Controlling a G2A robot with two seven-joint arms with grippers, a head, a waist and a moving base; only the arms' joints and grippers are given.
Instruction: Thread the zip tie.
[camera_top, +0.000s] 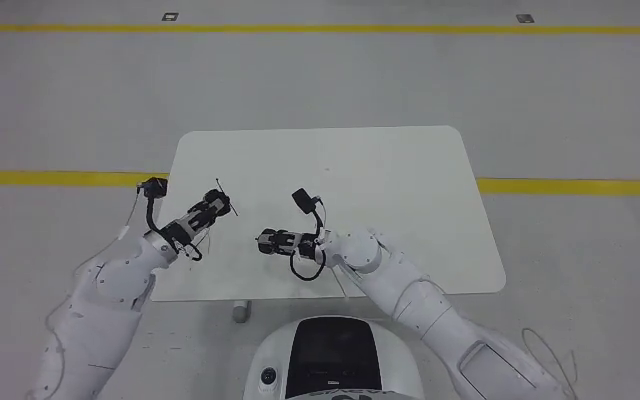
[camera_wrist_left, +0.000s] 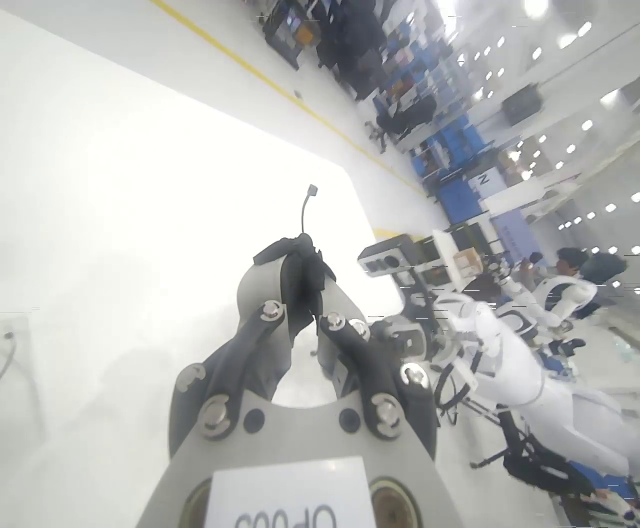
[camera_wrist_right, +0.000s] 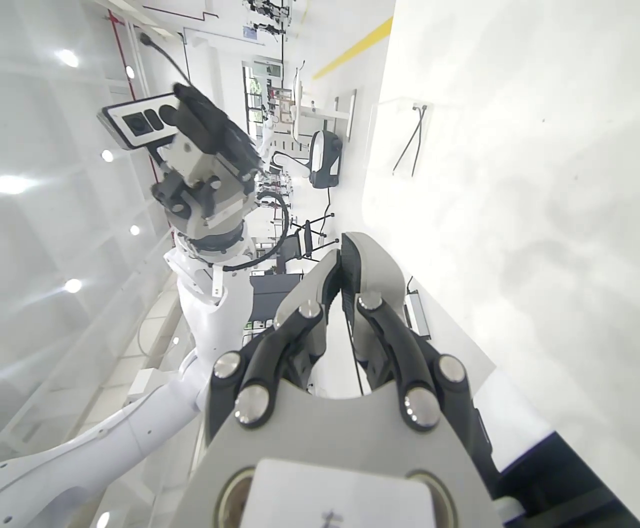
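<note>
Clenched on a black zip tie (camera_wrist_left: 303, 215), the left gripper (camera_wrist_left: 300, 248) leaves the tie's square head (camera_wrist_left: 312, 189) standing out past its fingertips, over the white table (camera_top: 400, 170). The right gripper (camera_wrist_right: 344, 250) has its pads pressed together, with a thin black zip tie held between them. From above, the left gripper's zip tie lies at about 11 o'clock from the right gripper, near but apart, its long axis running roughly 11 to 5 o'clock. Threading likely needs the right gripper to keep hold of its own tie while the two are brought together.
</note>
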